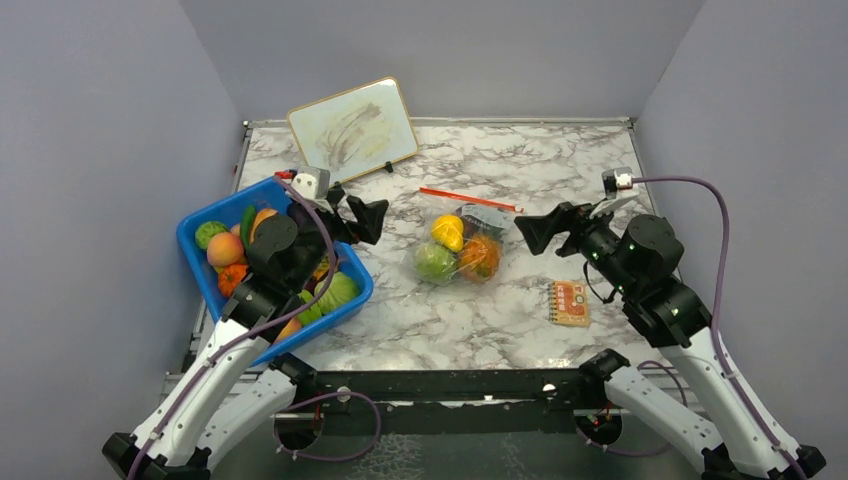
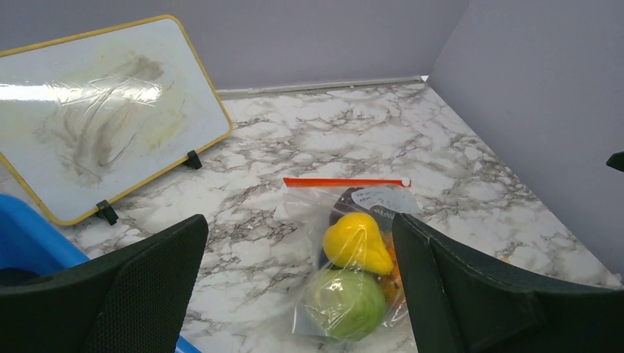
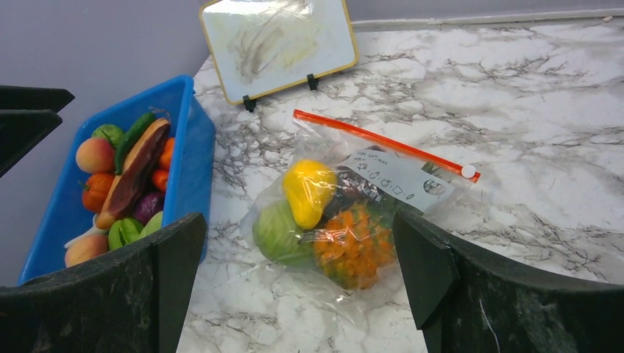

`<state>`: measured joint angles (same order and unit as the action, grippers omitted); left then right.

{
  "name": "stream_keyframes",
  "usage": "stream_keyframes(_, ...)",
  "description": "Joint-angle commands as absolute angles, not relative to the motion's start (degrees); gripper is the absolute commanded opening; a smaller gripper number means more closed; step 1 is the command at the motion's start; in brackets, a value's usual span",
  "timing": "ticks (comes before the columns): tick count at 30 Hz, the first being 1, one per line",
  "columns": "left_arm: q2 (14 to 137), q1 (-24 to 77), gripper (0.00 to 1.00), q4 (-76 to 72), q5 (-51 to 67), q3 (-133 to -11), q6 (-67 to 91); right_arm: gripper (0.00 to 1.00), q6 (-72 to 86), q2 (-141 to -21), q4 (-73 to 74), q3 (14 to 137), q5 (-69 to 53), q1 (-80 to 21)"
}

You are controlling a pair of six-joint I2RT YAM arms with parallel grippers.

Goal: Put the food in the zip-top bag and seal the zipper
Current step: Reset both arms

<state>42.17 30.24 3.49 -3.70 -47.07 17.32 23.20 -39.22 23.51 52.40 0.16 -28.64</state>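
Note:
The clear zip-top bag [image 1: 462, 245] lies on the marble table mid-scene, holding a yellow fruit [image 1: 447, 232], a green one [image 1: 434, 263] and an orange one [image 1: 480, 257]. Its orange-red zipper [image 1: 468, 198] lies straight along the far rim. The bag also shows in the left wrist view [image 2: 353, 257] and the right wrist view [image 3: 346, 213]. My left gripper [image 1: 362, 218] is open and empty, left of the bag. My right gripper [image 1: 532, 228] is open and empty, right of the bag. Neither touches it.
A blue tub [image 1: 205, 212] with several more toy fruits stands at the left under my left arm. A small whiteboard [image 1: 353, 129] leans at the back. A small orange notebook [image 1: 570, 302] lies at the right front.

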Motion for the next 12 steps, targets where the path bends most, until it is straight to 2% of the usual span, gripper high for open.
stream_keyframes(1,40.32,30.40,0.99,1.15,-0.28,-45.61,19.16,1.00,24.32,-37.32,23.91,51.17,2.58,-28.52)
stream_keyframes(12,40.44,30.32,0.99,2.17,0.01,-45.05,19.78,1.00,25.32,-36.72,24.46,50.83,2.76,-28.49)
